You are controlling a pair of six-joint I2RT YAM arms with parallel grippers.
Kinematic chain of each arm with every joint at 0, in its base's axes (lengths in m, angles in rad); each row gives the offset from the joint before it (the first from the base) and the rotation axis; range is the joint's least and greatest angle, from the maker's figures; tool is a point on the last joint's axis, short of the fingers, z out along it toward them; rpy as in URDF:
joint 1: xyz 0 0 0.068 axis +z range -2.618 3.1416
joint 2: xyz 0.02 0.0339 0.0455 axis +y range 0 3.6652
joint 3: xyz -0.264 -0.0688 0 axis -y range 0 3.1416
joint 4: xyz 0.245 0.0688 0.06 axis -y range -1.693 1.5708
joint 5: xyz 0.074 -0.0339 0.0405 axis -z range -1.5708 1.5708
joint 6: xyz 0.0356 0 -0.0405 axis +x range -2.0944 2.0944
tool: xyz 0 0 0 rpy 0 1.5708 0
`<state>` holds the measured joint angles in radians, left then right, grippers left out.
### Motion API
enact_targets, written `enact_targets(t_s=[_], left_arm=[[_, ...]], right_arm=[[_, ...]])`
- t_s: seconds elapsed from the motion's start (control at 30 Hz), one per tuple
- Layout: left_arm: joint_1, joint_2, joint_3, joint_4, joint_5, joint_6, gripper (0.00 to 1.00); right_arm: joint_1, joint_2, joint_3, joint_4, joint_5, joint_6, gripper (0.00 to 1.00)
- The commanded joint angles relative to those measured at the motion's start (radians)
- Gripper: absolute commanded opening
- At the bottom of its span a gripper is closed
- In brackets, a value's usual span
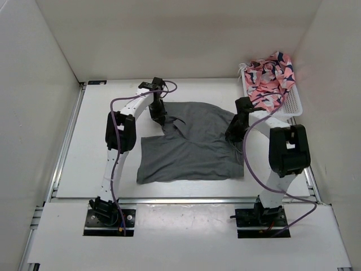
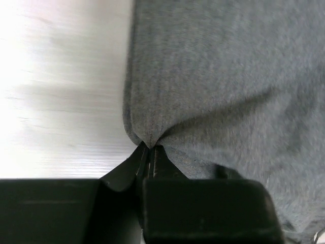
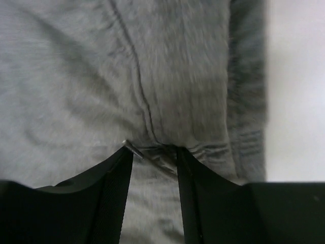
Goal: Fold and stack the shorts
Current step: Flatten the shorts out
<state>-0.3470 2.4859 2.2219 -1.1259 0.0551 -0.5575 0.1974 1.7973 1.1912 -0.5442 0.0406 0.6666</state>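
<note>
Grey shorts [image 1: 189,149] spread on tabletop [image 1: 96,141] between arms. Left tool [image 2: 149,151] pinched tight on cloth edge; right tool [image 3: 155,152] part-open, fingers straddling a fabric fold.

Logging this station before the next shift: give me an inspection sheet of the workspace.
Surface: white table, bare around the cloth.
Job's things: plain mid-grey knit shorts spread flat at centre, far left edge lifted into a crease.
Clutter: white perforated plastic basket at far right, holding a pink, white and navy patterned garment.
Grippers: left gripper pinched on the shorts' edge; right gripper fingers apart, fabric between them.
Cables: purple cables looping along both arms.
Surroundings: white enclosure walls.
</note>
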Motion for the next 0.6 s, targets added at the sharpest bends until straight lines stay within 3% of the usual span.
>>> enact_targets(t_s=[0.0,0.13,0.33,0.37,0.43,0.47,0.53,0.57], left_arm=[[0.065,-0.089,-0.002,0.003,-0.099,0.014,0.1],[0.149,-0.143,-0.004,0.014,-0.146,0.051,0.1],[0.243,-0.061,0.194,-0.018,-0.094,0.109,0.1],[0.255,-0.011,0.267,-0.034,-0.078,0.11,0.26],[0.266,0.024,0.312,-0.061,-0.069,0.11,0.39],[0.266,0.024,0.297,-0.061,-0.069,0.11,0.46],[0.266,-0.021,0.248,-0.061,-0.104,0.11,0.74],[0.266,-0.085,0.211,-0.037,-0.118,0.11,0.78]], right_arm=[[0.019,0.054,0.03,0.021,-0.034,-0.018,0.44],[0.037,0.054,-0.002,0.021,-0.056,-0.027,0.44],[0.077,0.046,0.05,-0.016,-0.056,-0.076,0.52],[0.077,0.047,0.065,-0.025,-0.047,-0.087,0.52],[0.1,0.079,0.105,-0.048,-0.047,-0.099,0.54],[0.1,0.079,0.114,-0.048,-0.047,-0.099,0.54],[0.112,0.079,0.126,-0.062,-0.033,-0.11,0.56],[0.123,0.079,0.127,-0.062,-0.021,-0.11,0.56]])
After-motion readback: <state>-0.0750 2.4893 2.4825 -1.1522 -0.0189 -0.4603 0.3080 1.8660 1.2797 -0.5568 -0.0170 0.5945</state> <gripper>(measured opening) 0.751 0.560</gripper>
